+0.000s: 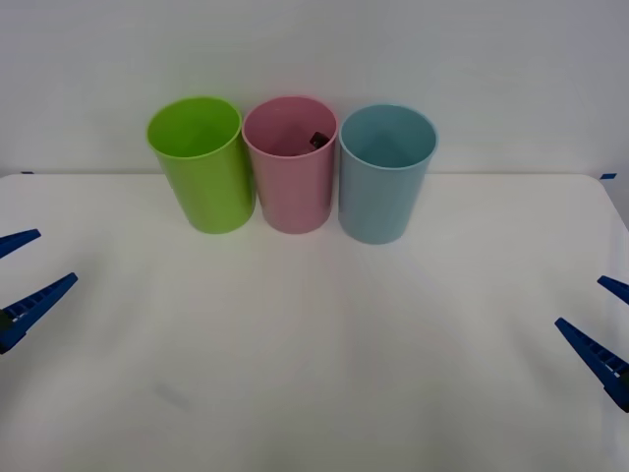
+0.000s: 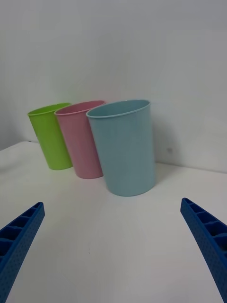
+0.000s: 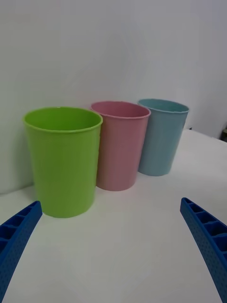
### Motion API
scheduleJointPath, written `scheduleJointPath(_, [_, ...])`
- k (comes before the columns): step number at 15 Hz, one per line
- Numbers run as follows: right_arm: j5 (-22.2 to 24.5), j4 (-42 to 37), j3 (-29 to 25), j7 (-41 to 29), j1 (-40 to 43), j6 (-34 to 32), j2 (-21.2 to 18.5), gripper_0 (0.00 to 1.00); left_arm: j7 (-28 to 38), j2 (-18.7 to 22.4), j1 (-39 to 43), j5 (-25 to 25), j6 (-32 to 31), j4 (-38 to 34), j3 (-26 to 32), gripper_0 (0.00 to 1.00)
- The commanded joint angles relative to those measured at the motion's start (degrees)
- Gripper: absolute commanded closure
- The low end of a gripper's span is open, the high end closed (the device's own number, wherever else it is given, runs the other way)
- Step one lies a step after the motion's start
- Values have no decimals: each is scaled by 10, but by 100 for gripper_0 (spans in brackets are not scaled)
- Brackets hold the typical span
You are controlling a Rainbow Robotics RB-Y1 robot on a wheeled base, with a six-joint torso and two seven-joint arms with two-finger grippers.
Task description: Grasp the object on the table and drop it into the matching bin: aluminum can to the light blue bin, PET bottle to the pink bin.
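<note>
Front view: white table (image 1: 314,374), plain wall; left tool (image 1: 18,280), right tool (image 1: 601,329) both spread wide.

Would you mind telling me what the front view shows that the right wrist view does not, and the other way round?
Front view alone: it looks down into the bins, where a small dark object lies inside the pink bin; it also has the open left pincer at the table's left edge.

Right wrist view alone: the bins from the side, the light blue bin nearest and overlapping the pink one, with their interiors hidden.

Both: the lime green bin, pink and light blue bins upright in a row on the white table, and the open right pincer.
</note>
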Motion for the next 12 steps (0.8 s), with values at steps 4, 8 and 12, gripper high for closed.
scheduleJointPath(4, [0,0,0,0,0,0,0,0,-48,39,49,-5,-19,0,21,0])
scheduleJointPath(8, [0,0,0,0,0,0,0,0,-45,64,66,-5,-32,0,17,0])
scheduleJointPath(12, [0,0,0,0,0,0,0,0,-43,73,72,-5,-37,0,-12,0])
